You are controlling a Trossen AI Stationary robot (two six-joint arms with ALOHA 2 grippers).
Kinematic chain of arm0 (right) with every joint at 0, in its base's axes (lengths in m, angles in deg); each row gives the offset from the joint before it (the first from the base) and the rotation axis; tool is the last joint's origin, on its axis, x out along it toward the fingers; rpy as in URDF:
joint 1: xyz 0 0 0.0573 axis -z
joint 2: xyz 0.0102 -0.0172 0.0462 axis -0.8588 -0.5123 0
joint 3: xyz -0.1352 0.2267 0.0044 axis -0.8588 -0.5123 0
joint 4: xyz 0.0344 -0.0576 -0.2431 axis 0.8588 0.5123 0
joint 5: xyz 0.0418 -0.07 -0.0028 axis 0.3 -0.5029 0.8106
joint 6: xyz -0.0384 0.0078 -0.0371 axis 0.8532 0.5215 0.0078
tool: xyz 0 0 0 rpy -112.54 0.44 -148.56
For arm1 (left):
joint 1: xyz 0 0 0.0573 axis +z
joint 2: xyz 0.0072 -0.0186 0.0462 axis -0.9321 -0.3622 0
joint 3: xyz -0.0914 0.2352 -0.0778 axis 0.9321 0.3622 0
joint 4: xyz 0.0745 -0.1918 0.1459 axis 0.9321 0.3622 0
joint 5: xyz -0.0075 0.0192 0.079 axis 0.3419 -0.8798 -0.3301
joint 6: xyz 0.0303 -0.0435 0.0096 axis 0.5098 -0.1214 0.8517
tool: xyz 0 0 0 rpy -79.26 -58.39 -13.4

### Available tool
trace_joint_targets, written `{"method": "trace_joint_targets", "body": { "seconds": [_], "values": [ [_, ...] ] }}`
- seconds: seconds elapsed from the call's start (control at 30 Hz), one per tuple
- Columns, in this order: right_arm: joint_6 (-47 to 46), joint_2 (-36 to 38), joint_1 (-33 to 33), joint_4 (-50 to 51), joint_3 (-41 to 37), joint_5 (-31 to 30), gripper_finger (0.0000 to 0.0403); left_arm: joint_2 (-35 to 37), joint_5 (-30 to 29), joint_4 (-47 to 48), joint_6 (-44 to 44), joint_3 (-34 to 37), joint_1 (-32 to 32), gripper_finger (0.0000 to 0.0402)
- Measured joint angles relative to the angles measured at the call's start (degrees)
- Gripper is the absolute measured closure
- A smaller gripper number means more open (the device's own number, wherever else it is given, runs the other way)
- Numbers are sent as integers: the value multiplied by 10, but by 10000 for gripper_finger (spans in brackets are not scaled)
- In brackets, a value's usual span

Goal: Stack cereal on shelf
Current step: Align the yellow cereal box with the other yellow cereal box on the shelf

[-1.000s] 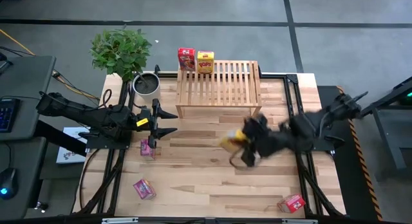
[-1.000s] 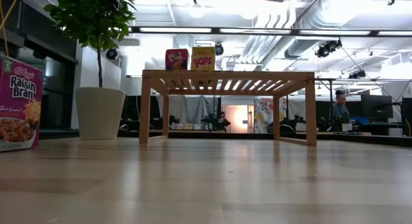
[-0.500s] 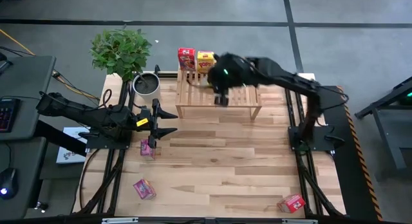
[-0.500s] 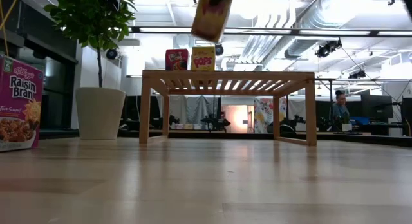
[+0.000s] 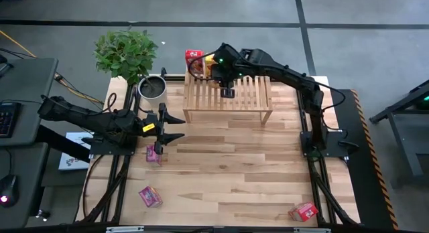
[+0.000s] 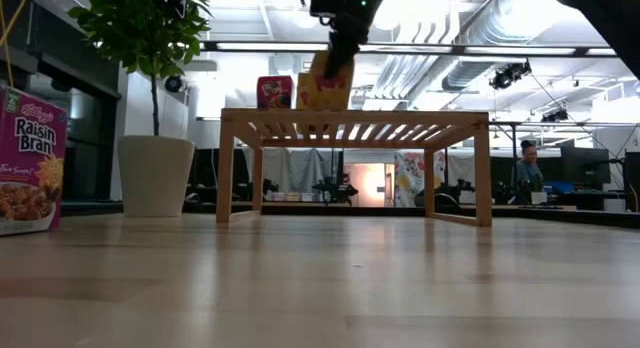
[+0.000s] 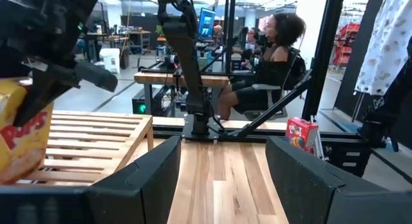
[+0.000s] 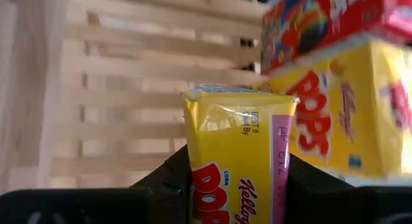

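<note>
Your right pincer (image 5: 216,67) grips a yellow cereal box (image 8: 237,150) over the shelf (image 5: 244,92), ready to set beside the others; left pincer (image 5: 175,127) idles open.

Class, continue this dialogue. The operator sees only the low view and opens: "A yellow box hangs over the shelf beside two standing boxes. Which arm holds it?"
Observer: The right gripper, reaching across the shelf from the table's right side.
Operator: How is it gripped?
Observer: The right wrist view shows the yellow Pops box clamped between both fingers.
Operator: And the other arm?
Observer: The left gripper waits open off the shelf's left front, near a pink box.
</note>
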Motion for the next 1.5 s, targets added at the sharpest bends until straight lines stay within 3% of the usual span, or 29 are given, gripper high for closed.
{"method": "trace_joint_targets", "body": {
  "seconds": [0.23,0.6,1.0,1.3,1.5],
  "values": [
    [13,-1,-1,-39,0,26,284,0,0,-2,0,0,0,184],
    [34,-15,-1,-67,0,-5,284,0,0,0,0,0,0,183],
    [34,-20,-1,-65,0,11,282,0,0,0,0,0,0,184],
    [35,-23,0,-70,0,0,227,0,0,1,0,0,0,183],
    [51,-23,0,-72,0,-46,204,0,0,1,0,0,0,184]
  ]
}}
